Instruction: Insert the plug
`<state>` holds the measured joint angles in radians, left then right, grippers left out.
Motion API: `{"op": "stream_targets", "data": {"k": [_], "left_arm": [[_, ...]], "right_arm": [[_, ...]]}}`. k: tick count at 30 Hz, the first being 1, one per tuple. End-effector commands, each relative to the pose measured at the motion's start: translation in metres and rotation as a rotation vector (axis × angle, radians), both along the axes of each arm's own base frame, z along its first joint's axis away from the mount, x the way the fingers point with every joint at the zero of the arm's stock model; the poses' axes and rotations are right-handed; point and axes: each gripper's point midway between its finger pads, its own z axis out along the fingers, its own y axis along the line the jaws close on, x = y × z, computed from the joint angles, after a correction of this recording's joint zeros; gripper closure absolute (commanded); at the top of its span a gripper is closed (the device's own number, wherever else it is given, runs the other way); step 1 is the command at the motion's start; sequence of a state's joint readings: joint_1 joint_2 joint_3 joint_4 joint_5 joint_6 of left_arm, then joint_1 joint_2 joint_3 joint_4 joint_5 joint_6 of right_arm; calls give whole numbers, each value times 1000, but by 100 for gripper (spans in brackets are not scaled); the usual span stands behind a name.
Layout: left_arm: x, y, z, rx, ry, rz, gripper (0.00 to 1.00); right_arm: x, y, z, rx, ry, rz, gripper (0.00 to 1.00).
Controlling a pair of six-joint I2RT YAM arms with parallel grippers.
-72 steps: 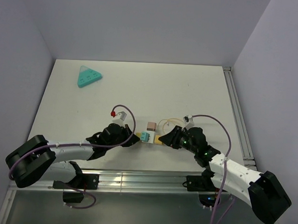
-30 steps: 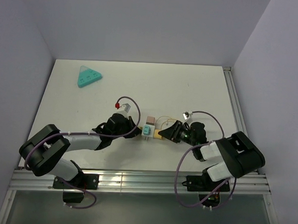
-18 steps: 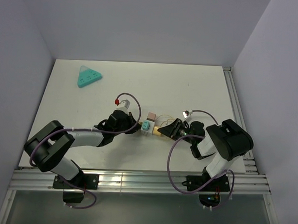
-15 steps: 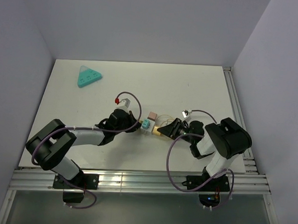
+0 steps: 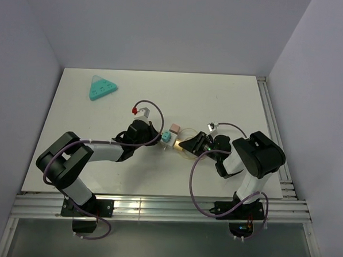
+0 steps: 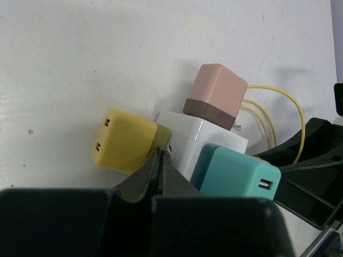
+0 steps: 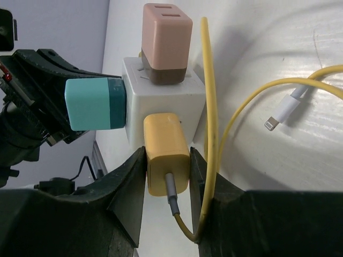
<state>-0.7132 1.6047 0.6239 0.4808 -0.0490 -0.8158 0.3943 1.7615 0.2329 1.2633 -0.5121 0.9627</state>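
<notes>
A white socket cube point(image 7: 163, 104) lies mid-table, with a pink plug point(image 7: 166, 43) and a teal plug point(image 7: 95, 104) seated in it. My right gripper point(image 7: 167, 160) is shut on a yellow plug point(image 7: 167, 158) with a yellow cable; the plug's front end meets the cube's face and no prongs show. In the left wrist view, my left gripper point(image 6: 159, 153) is shut and empty. Its tips press where another yellow two-port plug point(image 6: 124, 140) joins the white socket cube point(image 6: 206, 136). From above, the left gripper point(image 5: 157, 139) and right gripper point(image 5: 186, 145) flank the cube from either side.
The yellow cable point(image 7: 210, 80) loops beside the cube and ends in a loose white connector point(image 7: 273, 122). A teal triangular power strip point(image 5: 102, 88) lies at the far left. A metal rail point(image 5: 272, 128) runs along the table's right edge.
Both grippers and the cube between them have moved away from the arm bases toward the table's middle. The right arm has folded up behind its gripper. Both grips look unchanged.
</notes>
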Motion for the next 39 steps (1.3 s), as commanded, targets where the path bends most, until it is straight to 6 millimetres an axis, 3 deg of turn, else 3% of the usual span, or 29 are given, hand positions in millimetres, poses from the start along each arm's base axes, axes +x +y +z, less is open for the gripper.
{"op": "stream_targets", "data": {"k": [1,10,11,13,17,22,30,39], "left_arm": [[-85,-63,-4,-131,192,-398,100],[-113,-77,-7,-262,308,-511,100],[-116,-77,-8,-271,318,-522,100],[-121,-77,-10,-288,332,-529,100],[-128,-77,-10,-284,327,-523,100],[-147,-91,-9,-287,339,-559,100],[-178,-110,-21,-313,408,-630,100],[-194,-111,-22,-334,431,-654,100]], "right_arm": [[-14,33,-23,-99,26,118,100],[-12,55,-11,49,65,139,100],[-14,56,-17,61,86,142,100],[-14,59,-8,110,65,145,100],[-12,57,-20,67,96,126,100],[-9,64,-7,66,54,113,100],[-7,88,-11,7,42,197,100],[-6,94,-1,10,30,227,100]]}}
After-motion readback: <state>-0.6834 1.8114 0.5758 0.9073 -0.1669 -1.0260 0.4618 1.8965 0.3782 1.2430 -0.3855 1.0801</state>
